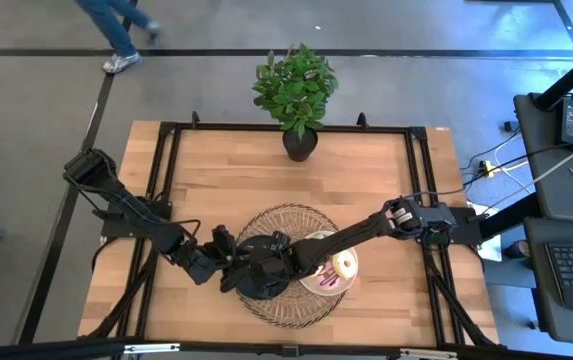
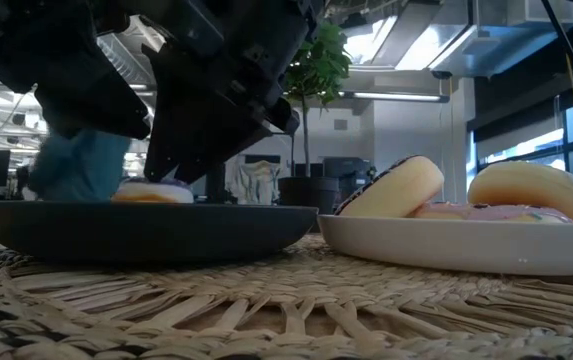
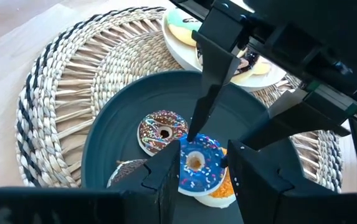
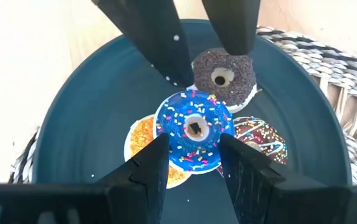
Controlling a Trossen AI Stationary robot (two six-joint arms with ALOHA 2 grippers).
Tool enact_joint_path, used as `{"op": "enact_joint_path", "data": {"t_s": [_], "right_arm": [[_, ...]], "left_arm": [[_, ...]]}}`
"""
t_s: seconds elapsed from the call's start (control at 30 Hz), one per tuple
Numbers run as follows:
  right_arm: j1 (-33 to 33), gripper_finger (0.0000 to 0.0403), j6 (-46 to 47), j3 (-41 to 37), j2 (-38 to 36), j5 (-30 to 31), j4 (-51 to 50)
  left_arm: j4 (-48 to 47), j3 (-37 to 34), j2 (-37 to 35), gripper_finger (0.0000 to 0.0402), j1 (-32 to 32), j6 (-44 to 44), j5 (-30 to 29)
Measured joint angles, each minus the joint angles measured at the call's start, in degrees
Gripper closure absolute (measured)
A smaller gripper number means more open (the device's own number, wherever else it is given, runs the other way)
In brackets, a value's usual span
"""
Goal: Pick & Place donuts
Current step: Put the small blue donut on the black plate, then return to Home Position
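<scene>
While both sets of fingers stand partly open, each straddles the blue donut (image 4: pixel 194 129) on the dark plate (image 4: pixel 78 124): the right gripper (image 4: pixel 194 163) has one finger (image 4: pixel 150 165) on either side of it, and the left gripper (image 3: pixel 198 180) frames the same donut from the opposite side; whether any finger actually touches or grips it I cannot tell. That blue donut, dotted with sprinkles, lies on top of an orange donut (image 4: pixel 144 134). Beside them on the same plate lie a chocolate donut (image 3: pixel 161 131) with coloured sprinkles and a dark-iced donut (image 4: pixel 223 76). A white plate (image 2: pixel 446 247) sits just beside the dark one, holding cream and purple-iced donuts (image 2: pixel 391 190). Both plates rest on a round woven mat (image 1: pixel 276 222) on the desk (image 1: pixel 216 180). At the desk's far edge stands a potted plant (image 1: pixel 296 95), and a person's legs (image 1: pixel 116 30) show on the floor beyond
</scene>
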Motion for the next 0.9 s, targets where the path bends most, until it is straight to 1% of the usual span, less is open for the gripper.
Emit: {"op": "enact_joint_path", "data": {"t_s": [0.63, 0.77, 0.83, 0.9], "right_arm": [[0.0, 0.0258, 0.1, 1.4, -0.3, 0.4, -0.1], [0.2, 0.0258, 1.9, 1.4, -2.5, 0.5, -2.1], [0.7, 0.0258, 3.3, 1.4, -4.9, 3.0, -5.9], [2.0, 0.0258, 3.8, 1.5, -7.6, 8.0, -11.4]], "left_arm": [[-0.5, 0.0, 0.0, 0.0274, 0.0, 1.0, 0.5], [-2.5, 0.0, -1.6, 0.0274, 0.0, 0.1, 1.0], [-4.6, 0.0, -4.4, 0.0274, -0.1, -0.5, 1.4], [-8.1, 0.0, -8.3, 0.0274, -0.6, -0.5, 1.5]]}}
